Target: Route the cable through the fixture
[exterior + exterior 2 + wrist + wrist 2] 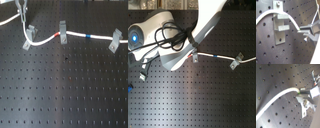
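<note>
The white cable (75,34) runs across the back of the black perforated board, with a red band (56,35) and a blue band (88,36). The fixture (29,36) is the leaning grey clip at the first exterior view's left. The cable loops down beside it and rises to my gripper (21,10), just behind and left of it. In the first wrist view the cable (293,21) lies across the fixture's (279,25) forked prongs and ends in my gripper (302,30). My gripper (299,92) is shut on the cable (278,97). The arm hides the gripper in the second exterior view.
A shorter upright grey clip (62,31) holds the cable by the red band. Another leaning clip (116,40) carries it at the first exterior view's right. The arm's white body (163,35) and black hoses (175,37) fill the second exterior view's upper left.
</note>
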